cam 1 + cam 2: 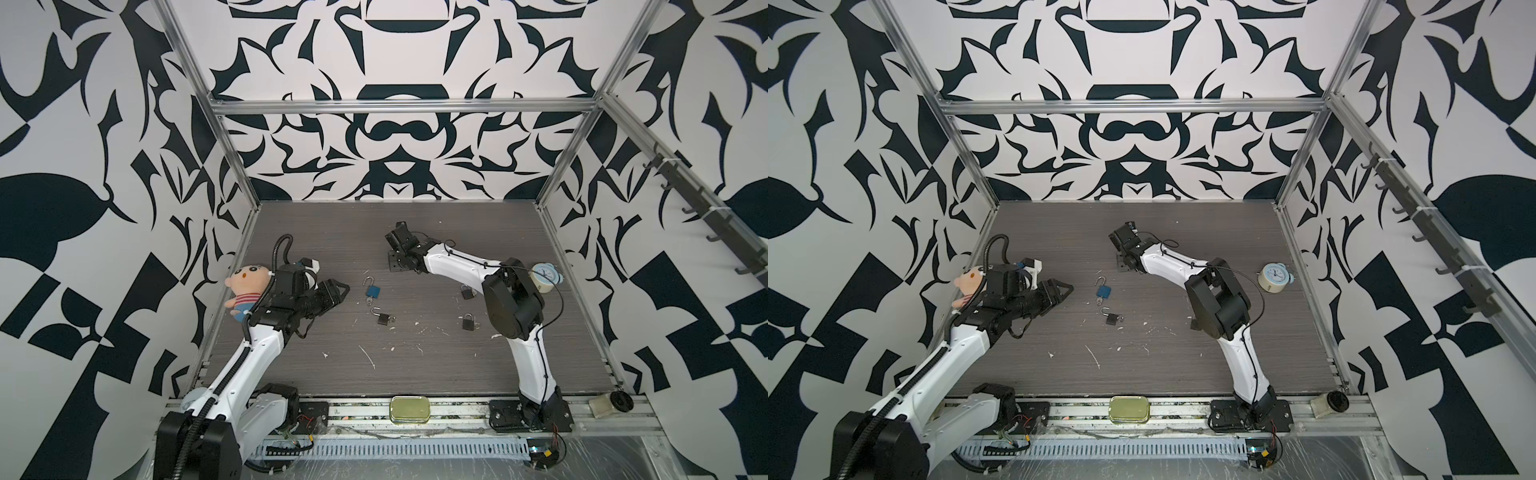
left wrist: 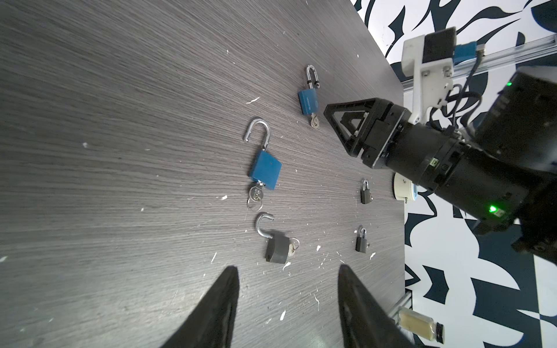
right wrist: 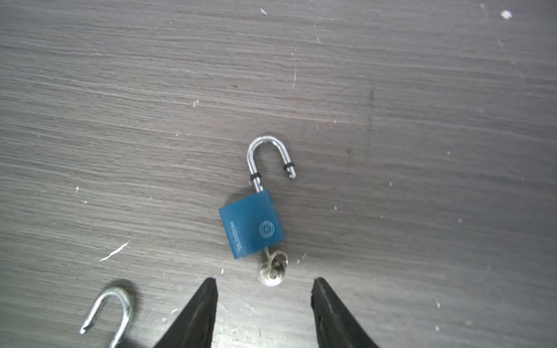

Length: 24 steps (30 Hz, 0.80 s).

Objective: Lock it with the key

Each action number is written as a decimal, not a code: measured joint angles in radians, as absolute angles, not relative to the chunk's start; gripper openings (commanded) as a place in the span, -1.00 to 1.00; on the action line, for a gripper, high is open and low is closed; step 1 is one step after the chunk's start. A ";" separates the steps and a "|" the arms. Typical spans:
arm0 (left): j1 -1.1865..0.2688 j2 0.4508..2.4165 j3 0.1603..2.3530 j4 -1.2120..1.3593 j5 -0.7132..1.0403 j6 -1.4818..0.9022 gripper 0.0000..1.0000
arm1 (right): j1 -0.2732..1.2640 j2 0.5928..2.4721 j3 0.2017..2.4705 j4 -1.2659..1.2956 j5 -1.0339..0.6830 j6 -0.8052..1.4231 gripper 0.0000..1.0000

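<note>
A blue padlock point(image 3: 252, 227) with black bands on its open shackle lies on the dark table, its key point(image 3: 272, 271) in the bottom. My right gripper point(image 3: 264, 289) hangs open just over that key, with nothing between its fingers; in both top views it point(image 1: 395, 259) hides this lock. A second blue padlock point(image 1: 372, 291) point(image 2: 265, 170), open with a key, lies mid-table. An open grey padlock point(image 1: 383, 318) point(image 2: 278, 248) with a key lies nearer the front. My left gripper point(image 2: 287, 271) point(image 1: 337, 291) is open and empty, left of these.
Two small closed grey padlocks point(image 1: 467, 292) point(image 1: 468, 322) lie near the right arm. A plush doll point(image 1: 245, 286) leans at the left wall and an alarm clock point(image 1: 545, 274) stands at the right. A brass tin point(image 1: 409, 409) and a small bottle point(image 1: 609, 405) sit on the front rail.
</note>
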State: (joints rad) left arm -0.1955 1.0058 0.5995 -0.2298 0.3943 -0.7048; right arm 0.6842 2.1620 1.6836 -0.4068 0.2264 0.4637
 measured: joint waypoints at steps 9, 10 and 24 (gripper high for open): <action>-0.195 1.045 0.599 -0.221 0.393 -0.710 0.11 | 0.643 2.262 1.776 -0.399 0.134 0.374 0.09; -0.195 1.049 0.599 -0.220 0.394 -0.710 0.11 | 0.643 2.277 1.788 -0.401 0.128 0.363 0.09; -0.195 1.091 0.599 -0.197 0.393 -0.725 0.11 | 0.646 2.358 1.875 -0.434 0.117 0.282 0.02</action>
State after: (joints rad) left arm -0.1951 1.0908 0.5995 -0.1974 0.3931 -0.7254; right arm 0.6460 2.3577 1.8751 -0.4335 0.1165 0.2817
